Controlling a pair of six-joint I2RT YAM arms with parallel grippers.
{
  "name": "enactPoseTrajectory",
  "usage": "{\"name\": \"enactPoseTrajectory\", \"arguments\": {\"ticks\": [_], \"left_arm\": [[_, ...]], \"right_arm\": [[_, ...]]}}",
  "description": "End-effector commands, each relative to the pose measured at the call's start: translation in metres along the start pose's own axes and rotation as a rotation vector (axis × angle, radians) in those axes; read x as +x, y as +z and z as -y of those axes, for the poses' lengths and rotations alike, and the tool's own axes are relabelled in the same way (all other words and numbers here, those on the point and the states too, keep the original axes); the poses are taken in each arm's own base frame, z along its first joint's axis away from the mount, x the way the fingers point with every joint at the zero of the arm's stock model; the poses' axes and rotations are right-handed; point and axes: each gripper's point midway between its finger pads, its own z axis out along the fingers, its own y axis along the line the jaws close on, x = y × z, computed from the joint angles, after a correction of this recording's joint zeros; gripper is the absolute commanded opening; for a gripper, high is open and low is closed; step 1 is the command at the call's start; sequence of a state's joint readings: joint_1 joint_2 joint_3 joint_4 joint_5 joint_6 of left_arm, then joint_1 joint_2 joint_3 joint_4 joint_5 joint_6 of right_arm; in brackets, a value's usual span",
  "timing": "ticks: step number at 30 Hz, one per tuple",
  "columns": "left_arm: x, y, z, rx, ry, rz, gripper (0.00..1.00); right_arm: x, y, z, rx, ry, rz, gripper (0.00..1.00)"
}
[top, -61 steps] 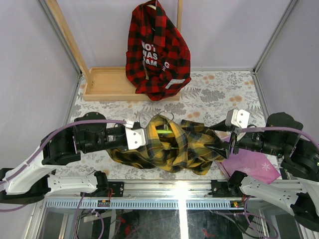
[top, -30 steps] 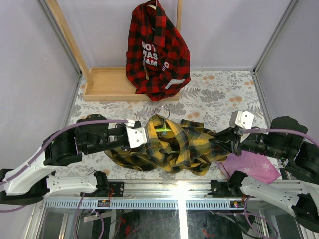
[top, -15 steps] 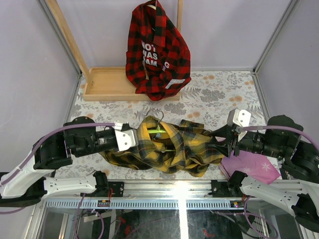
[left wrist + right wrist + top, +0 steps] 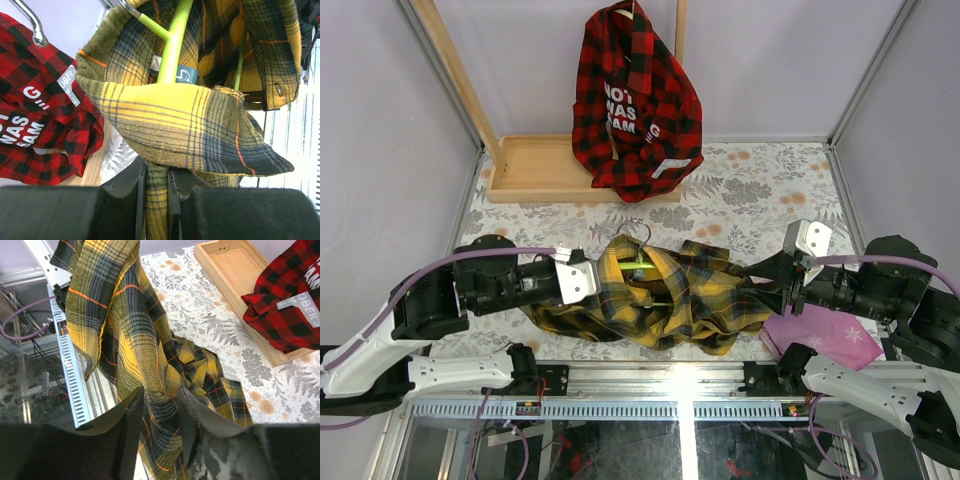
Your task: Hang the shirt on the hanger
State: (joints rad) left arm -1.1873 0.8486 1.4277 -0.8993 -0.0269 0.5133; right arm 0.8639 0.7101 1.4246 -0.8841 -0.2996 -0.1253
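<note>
Sagging plaid shirt [image 4: 692, 305] over lime hanger [image 4: 172, 47], left gripper [image 4: 156, 172] clamping it, right gripper [image 4: 161, 396] also closed on it.

The shirt [image 4: 665, 305], a yellow and dark plaid flannel with thin red-orange lines, is lying bunched in a crumpled band across the floral table [image 4: 740, 190], near its front edge, and is stretching from left to right. Its collar end is standing up left of centre, wrapping around the hanger [image 4: 632, 262]. The hanger, thin and lime green, is showing through the neck opening, with its metal hook pointing toward the back of the table. Seen from the left wrist, its green stem is running up between folds of cloth, just beside a label inside the collar.
</note>
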Motion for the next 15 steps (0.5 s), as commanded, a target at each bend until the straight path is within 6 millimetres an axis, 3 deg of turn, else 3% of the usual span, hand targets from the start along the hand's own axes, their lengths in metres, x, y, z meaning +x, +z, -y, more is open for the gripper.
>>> {"name": "enactPoseTrajectory", "arguments": {"ticks": [1, 3, 4, 7, 10, 12, 15], "left_arm": [[-0.009, -0.003, -0.007, -0.029, 0.001, 0.038, 0.00], [-0.008, -0.002, -0.007, -0.029, 0.001, 0.036, 0.00], [-0.008, -0.002, -0.006, -0.027, 0.000, 0.035, 0.00], [-0.009, -0.003, -0.007, -0.029, -0.001, 0.038, 0.00], [-0.009, -0.003, -0.006, -0.027, -0.002, 0.038, 0.00], [-0.009, -0.003, -0.006, -0.027, -0.003, 0.040, 0.00], [-0.008, -0.002, -0.006, -0.027, -0.003, 0.037, 0.00]], "right_arm": [[-0.011, 0.001, 0.002, 0.010, 0.006, 0.048, 0.33], [-0.009, 0.002, 0.001, 0.007, 0.010, 0.041, 0.25], [-0.009, 0.002, 0.001, 0.005, 0.010, 0.040, 0.25], [-0.005, 0.004, 0.002, 0.006, 0.016, 0.029, 0.56], [-0.001, 0.007, 0.002, 0.007, 0.019, 0.019, 0.59], [0.001, 0.008, 0.003, 0.007, 0.019, 0.011, 0.51], [0.000, 0.009, 0.003, 0.004, 0.018, 0.012, 0.31]]}}
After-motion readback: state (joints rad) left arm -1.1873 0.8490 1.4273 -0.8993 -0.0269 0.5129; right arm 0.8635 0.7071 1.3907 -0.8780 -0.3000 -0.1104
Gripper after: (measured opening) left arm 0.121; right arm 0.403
